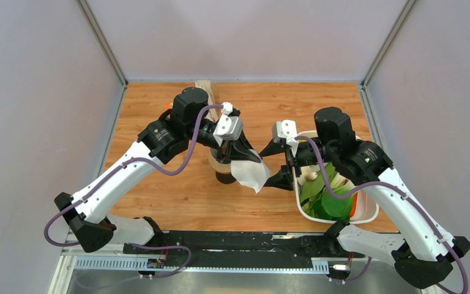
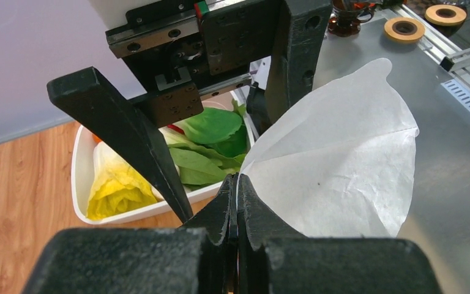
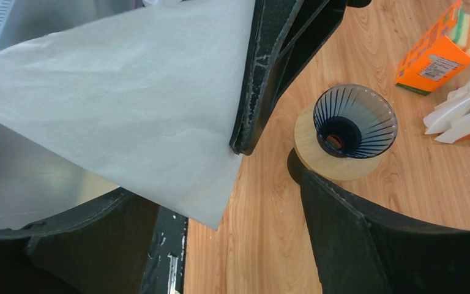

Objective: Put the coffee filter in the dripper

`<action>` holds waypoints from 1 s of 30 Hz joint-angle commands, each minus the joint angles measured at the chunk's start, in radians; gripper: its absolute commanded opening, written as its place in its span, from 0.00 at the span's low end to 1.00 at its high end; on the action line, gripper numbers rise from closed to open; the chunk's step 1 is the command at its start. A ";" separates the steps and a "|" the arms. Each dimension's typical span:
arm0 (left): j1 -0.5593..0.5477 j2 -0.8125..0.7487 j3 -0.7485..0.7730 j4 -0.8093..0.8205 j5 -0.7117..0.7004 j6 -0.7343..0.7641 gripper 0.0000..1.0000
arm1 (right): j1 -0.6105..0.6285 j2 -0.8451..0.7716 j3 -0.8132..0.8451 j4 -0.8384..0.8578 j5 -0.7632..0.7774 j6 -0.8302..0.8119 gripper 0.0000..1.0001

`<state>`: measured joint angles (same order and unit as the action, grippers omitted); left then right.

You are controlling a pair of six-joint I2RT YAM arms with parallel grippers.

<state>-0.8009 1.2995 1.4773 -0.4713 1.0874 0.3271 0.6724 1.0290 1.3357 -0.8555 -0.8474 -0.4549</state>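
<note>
1. I see the left gripper [image 2: 237, 190] pinched shut on the tip of the coffee filter [image 2: 336, 165], whose sheet fans toward 2 o'clock.
2. In the right wrist view, the dripper [image 3: 355, 122] sits on a tan-rimmed pot [image 3: 318, 162], at 3 o'clock from the filter and apart from it.
3. The right gripper [image 1: 277, 164] gapes wide, gripping nothing.

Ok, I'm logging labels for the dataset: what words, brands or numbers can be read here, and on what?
Nothing is legible.
Orange cardboard carton, white label: dark print, too small and blurred to read.
White paper coffee filter, dark blue ribbed dripper, white plastic tub of greens: no print visible.
</note>
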 commanded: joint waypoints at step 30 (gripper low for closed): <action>0.087 -0.045 0.009 -0.039 -0.051 -0.177 0.60 | 0.039 -0.064 -0.027 0.083 0.061 -0.002 0.09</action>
<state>-0.7597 1.2964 1.4696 -0.4938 1.0122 0.2314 0.7048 0.9932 1.3216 -0.7956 -0.8062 -0.4313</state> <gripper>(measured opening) 0.569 0.126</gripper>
